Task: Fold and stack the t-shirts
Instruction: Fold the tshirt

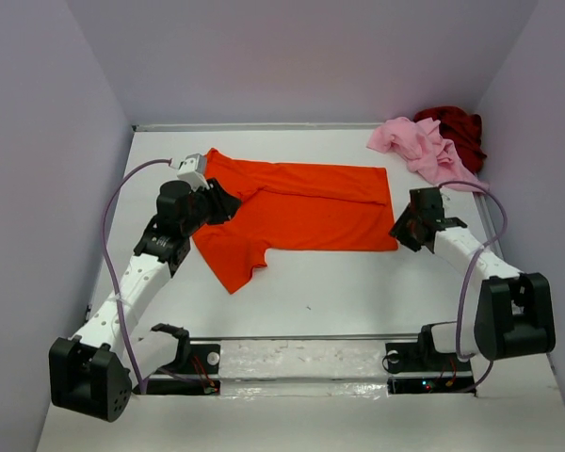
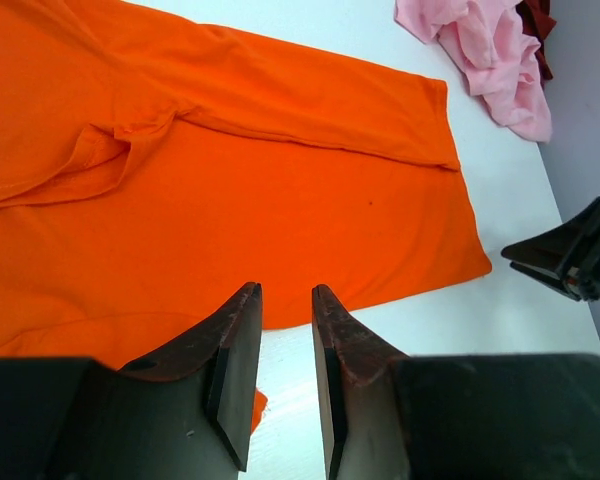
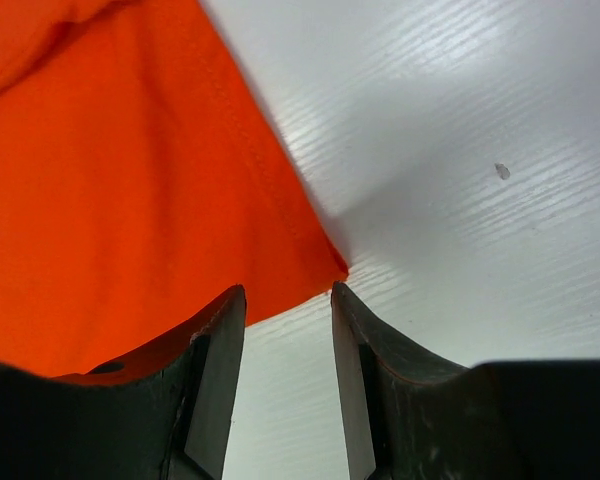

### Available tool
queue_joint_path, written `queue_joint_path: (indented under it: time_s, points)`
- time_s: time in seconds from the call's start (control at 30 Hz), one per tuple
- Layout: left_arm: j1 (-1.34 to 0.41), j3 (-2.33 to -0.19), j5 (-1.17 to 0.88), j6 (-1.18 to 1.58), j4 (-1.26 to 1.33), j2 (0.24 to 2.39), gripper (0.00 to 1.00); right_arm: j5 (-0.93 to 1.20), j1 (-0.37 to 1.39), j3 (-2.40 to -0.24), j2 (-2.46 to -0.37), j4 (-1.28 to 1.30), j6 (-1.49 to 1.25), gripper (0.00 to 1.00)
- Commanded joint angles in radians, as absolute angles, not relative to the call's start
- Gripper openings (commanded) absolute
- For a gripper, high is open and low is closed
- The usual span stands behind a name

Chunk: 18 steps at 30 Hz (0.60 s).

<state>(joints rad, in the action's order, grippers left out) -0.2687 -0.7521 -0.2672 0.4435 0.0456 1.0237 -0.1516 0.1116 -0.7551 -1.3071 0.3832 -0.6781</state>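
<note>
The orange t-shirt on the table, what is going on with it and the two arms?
Two robot arms are working on the orange t-shirt, which lies spread on the white table with its far edge folded over. The left gripper is open above the shirt's left part; the right gripper is open at the near right corner. Neither holds cloth. The pink t-shirt and the dark red t-shirt lie crumpled in the far right corner, not yet folded.
</note>
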Motion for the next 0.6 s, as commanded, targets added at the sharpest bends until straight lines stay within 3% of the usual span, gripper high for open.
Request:
queue_joint_path:
  time_s: [0.0, 0.3, 0.37, 0.4, 0.43, 0.5, 0.57]
  points:
    - [-0.276, -0.745, -0.295, 0.451, 0.095, 1.006, 0.36, -0.216, 0.117, -0.791, -1.394, 0.364, -0.709, 0.45]
    - [-0.279, -0.787, -0.291, 0.429, 0.060, 1.002, 0.37, -0.186, 0.117, -0.793, -1.456, 0.348, -0.718, 0.44]
    - [-0.278, -0.782, -0.293, 0.434, 0.067, 1.003, 0.37, -0.205, 0.117, -0.801, -1.462, 0.350, -0.709, 0.39]
    - [-0.278, -0.782, -0.293, 0.436, 0.067, 1.003, 0.37, -0.210, 0.117, -0.804, -1.465, 0.350, -0.709, 0.36]
    - [-0.278, -0.781, -0.291, 0.431, 0.067, 1.005, 0.37, -0.206, 0.117, -0.804, -1.470, 0.347, -0.709, 0.22]
    - [-0.278, -0.776, -0.288, 0.430, 0.060, 1.006, 0.37, -0.199, 0.117, -0.804, -1.473, 0.345, -0.715, 0.07]
    - [-0.278, -0.772, -0.282, 0.431, 0.051, 1.006, 0.37, -0.195, 0.117, -0.802, -1.477, 0.339, -0.716, 0.00]
